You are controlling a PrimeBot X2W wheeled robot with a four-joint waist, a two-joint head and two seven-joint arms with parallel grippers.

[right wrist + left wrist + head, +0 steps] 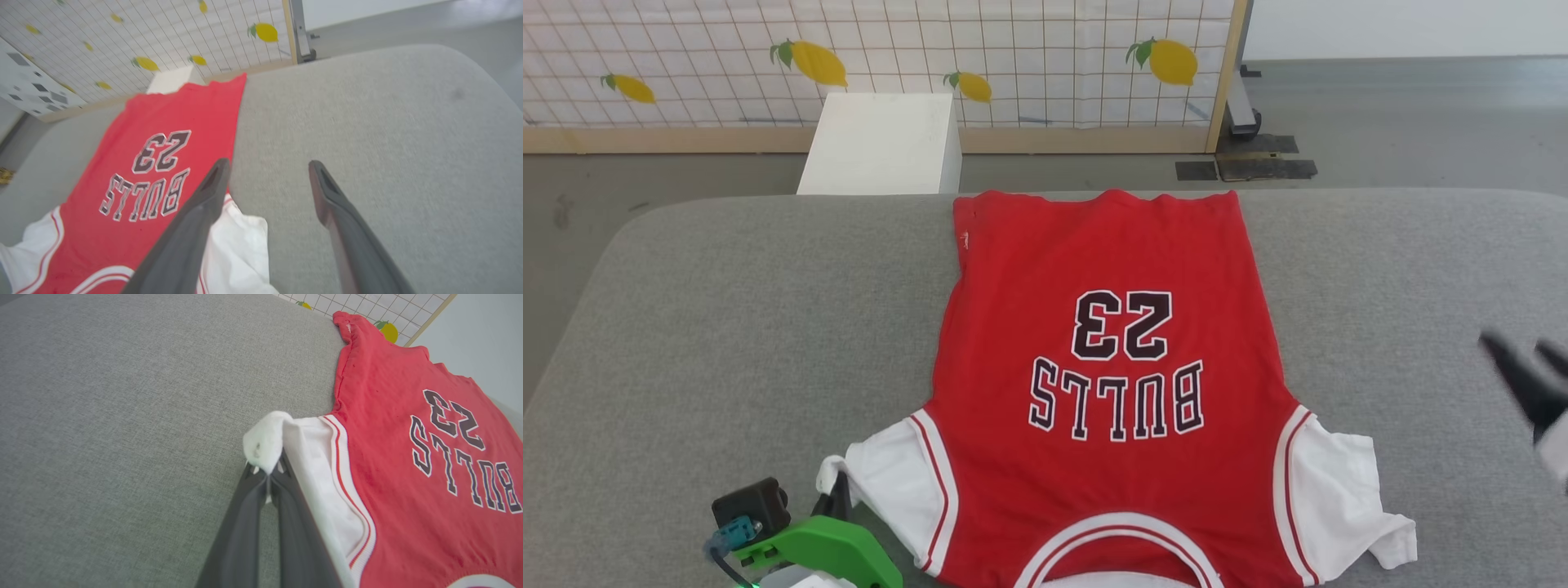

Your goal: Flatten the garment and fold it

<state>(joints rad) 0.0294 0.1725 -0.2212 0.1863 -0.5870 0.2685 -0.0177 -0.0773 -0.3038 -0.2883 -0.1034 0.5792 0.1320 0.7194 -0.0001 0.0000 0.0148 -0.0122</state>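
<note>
- Shirt (1111, 269): red, lies flat and face up on the grey cloth-covered desk (727, 327), about mid-desk and reaching its far edge.
- Orientation: hem (1094, 196) at the far edge, collar (1115, 531) at the near edge by the robot. The print "BULLS 23" reads upside down in the head view.
- Small white mark (965, 238) sits near the hem on the robot's left side.
- Body panel is mostly smooth, with light rippling along the hem.
- Left sleeve (890, 482): white with red stripes, spread outward, with its outer tip lifted and bunched.
- Left gripper (267, 477): clenched on the tip of the left sleeve. White cloth is pinched between the dark fingers (241, 539) and puffs out above them. It shows at the lower left of the head view (840, 494), low over the desk.
- Right sleeve (1339, 490): white, lying on the desk, slightly creased, with its corner pointing out to the right.
- Right gripper (268, 165): released, fingers wide apart and nothing between them. It hangs over bare desk to the right of the shirt, at the right edge of the head view (1515, 347), apart from the right sleeve.
- In the right wrist view one finger (196, 220) overlaps the right sleeve; contact cannot be judged there.
- Beyond the desk: a white box (882, 143) on the grey floor (1421, 122), and a gridded screen with lemon prints (1013, 49).
</note>
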